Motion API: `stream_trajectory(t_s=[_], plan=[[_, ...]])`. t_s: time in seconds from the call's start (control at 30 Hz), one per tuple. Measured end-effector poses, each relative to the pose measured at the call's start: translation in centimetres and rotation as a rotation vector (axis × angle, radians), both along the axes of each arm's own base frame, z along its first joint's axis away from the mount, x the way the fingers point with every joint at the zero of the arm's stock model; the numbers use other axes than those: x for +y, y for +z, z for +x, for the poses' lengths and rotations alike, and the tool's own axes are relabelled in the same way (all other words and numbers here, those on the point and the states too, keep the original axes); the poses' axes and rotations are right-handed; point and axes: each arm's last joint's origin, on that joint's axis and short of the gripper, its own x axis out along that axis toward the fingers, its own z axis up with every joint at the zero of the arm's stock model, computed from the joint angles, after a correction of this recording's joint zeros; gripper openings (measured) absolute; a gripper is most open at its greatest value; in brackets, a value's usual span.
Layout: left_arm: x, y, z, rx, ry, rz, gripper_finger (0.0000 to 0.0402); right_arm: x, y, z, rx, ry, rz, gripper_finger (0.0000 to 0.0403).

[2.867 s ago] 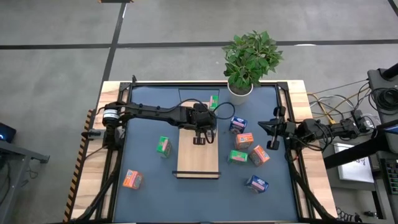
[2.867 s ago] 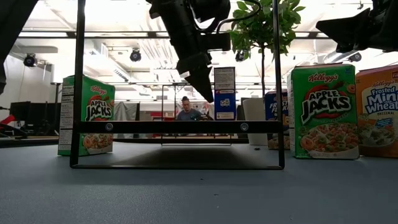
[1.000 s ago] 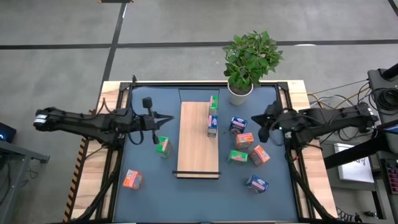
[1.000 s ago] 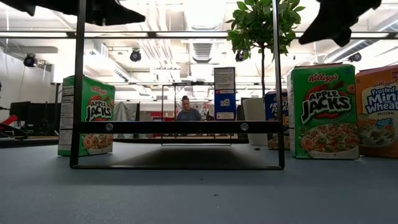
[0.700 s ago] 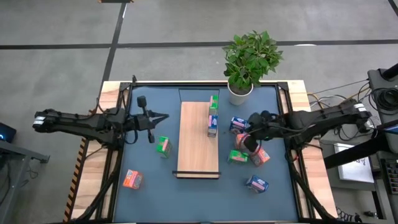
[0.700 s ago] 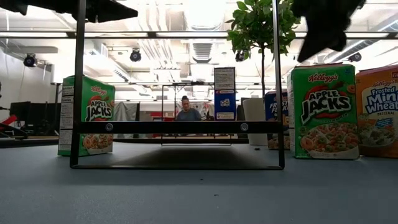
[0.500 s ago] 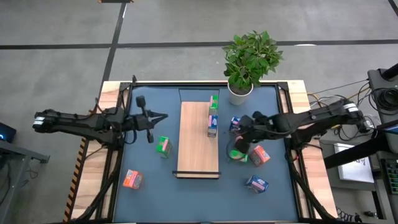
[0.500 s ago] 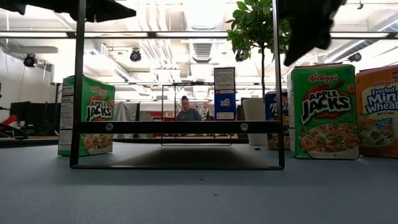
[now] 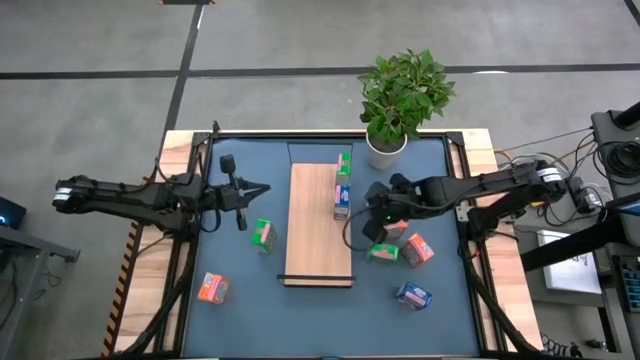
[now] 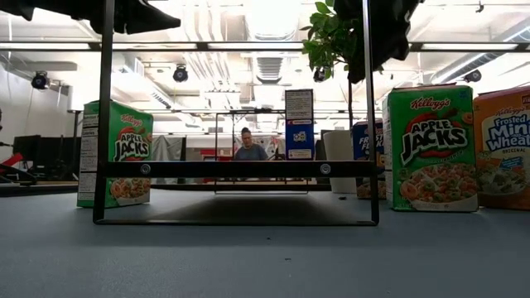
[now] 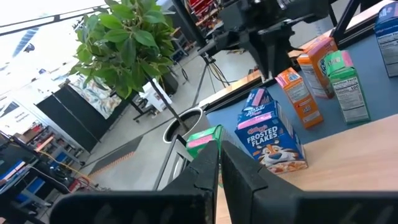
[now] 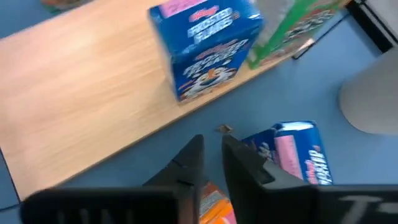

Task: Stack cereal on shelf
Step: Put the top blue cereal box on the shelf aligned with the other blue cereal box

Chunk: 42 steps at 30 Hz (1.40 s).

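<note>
The shelf (image 9: 318, 235) is a light-wood board held a little above the blue mat by a dark frame. A green cereal box (image 9: 344, 165) and a blue one (image 9: 341, 203) stand on its right edge. Loose boxes lie to the right of it: two blue (image 9: 384, 199), two orange (image 9: 418, 248) and one green. To its left lie a green box (image 9: 263, 234) and an orange one (image 9: 211, 288). My right gripper (image 9: 372, 222) is slightly open and empty, and hovers over the boxes just right of the board; its wrist view shows the blue box on the table (image 12: 292, 155) ahead of it. My left gripper (image 9: 240, 205) is shut and empty, left of the board.
A potted plant (image 9: 403, 95) stands at the far edge, right of the board. In the low view a dark frame (image 10: 236, 170) stands in front, with a green box (image 10: 433, 149) and an orange box (image 10: 505, 149) at its right. A person sits in the room behind.
My right gripper has swung from near the table's right edge toward the left, and now hangs over the boxes beside the board's right edge. No box has moved.
</note>
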Motion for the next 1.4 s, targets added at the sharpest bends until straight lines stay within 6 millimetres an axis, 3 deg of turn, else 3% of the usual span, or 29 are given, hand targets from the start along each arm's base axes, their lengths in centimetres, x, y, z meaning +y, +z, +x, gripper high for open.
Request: stream_trajectory(t_s=[0.33, 0.63, 1.03, 1.27, 1.4], plan=[[0.0, 0.0, 0.0, 0.002, 0.0, 0.0, 0.0001, -1.5, -0.6, -0.6, 0.1, 0.031, -0.127, 0.0202], [0.0, -0.1, 0.1, 0.012, 0.0, -0.001, 0.0001, -2.1, -2.8, -1.8, 0.173, 0.035, -0.15, 0.0275], [0.0, -0.2, 0.2, 0.014, 0.0, -0.002, 0.0001, -4.0, -5.8, -4.0, 0.153, -0.017, -0.154, 0.0277], [0.0, -0.2, 0.2, 0.016, 0.0, -0.002, 0.0001, -4.4, -6.9, -3.8, 0.103, 0.023, -0.083, 0.0272], [0.0, -0.3, 0.2, 0.02, 0.0, -0.002, 0.0001, -4.4, -6.9, -3.8, 0.102, 0.024, -0.08, 0.0248]])
